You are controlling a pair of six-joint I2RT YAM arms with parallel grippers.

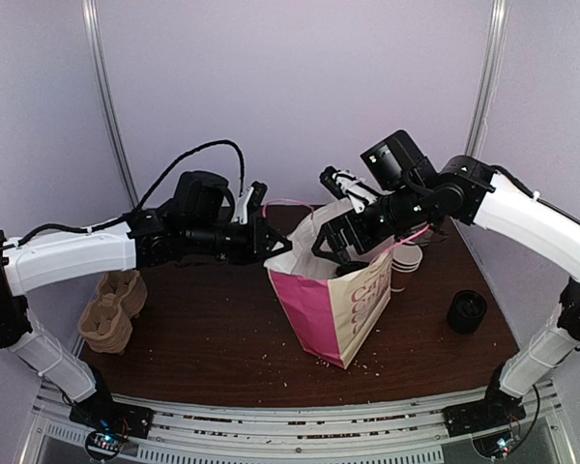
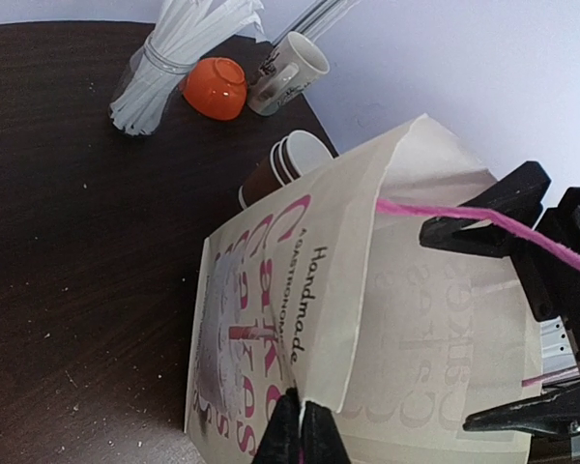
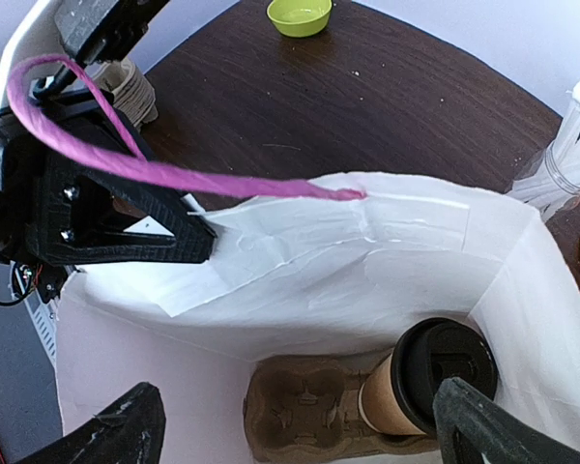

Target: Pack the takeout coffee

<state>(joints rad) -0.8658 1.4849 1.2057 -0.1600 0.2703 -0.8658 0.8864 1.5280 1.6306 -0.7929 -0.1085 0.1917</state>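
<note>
Right gripper [image 3: 300,398] gapes empty over the takeout coffee [image 3: 433,375] at 4 o'clock in the bag [image 3: 416,251], rim pinched by left gripper [image 2: 300,416]; light, crushable, likely best held mid-wall.

Takeout coffee [image 3: 420,382]: brown paper cup, black lid on, tilted, seated in cardboard carrier [image 3: 304,406] inside bag [image 3: 367,251]; just beyond right gripper [image 3: 300,430], close to one spread finger
</note>
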